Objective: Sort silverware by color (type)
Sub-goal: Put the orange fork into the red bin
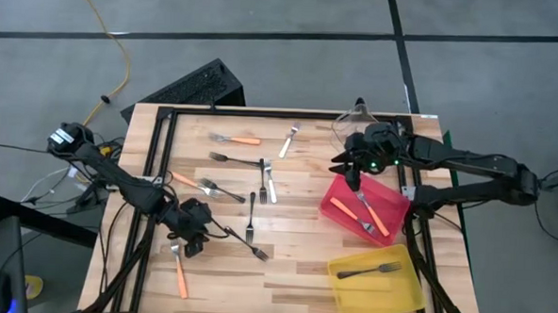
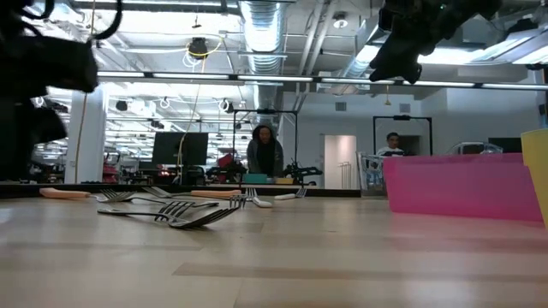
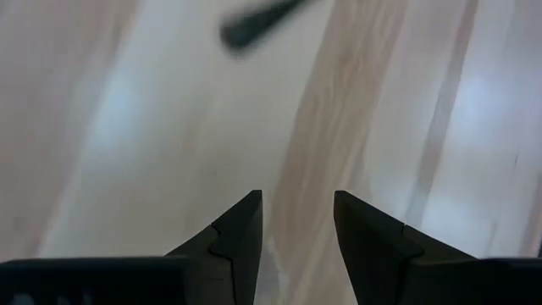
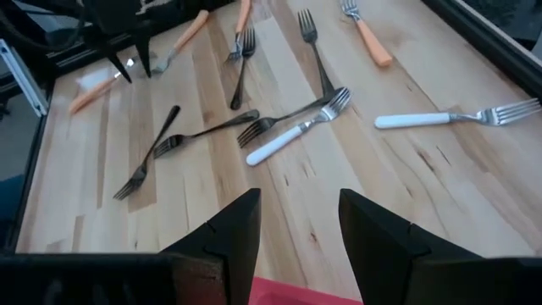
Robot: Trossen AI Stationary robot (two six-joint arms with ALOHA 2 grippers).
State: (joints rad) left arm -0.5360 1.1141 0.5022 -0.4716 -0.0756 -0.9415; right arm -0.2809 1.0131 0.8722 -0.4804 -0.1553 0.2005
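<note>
A: Bins first, how many?
B: Two clear to see: a red bin (image 1: 338,204) holding two orange-handled forks (image 1: 369,215), and a yellow bin (image 1: 400,292) holding one black fork (image 1: 368,270).
A: Loose on the table (image 1: 302,271)?
B: Three orange-handled ones: one (image 1: 238,139) at the far side, one (image 1: 191,182) left of centre, one (image 1: 179,270) near the front left edge. Two white-handled forks (image 1: 287,141), the second (image 1: 271,183) mid-table. About five black forks (image 1: 248,218) bunched in the middle, count shaky where they cross.
A: Left gripper (image 1: 195,240)?
B: Low over the wood at front left, fingers (image 3: 233,241) apart, nothing between them, a dark fork handle beyond them.
A: Right gripper (image 1: 356,171)?
B: Hovering over the red bin's far edge, fingers (image 4: 229,233) parted, empty
</note>
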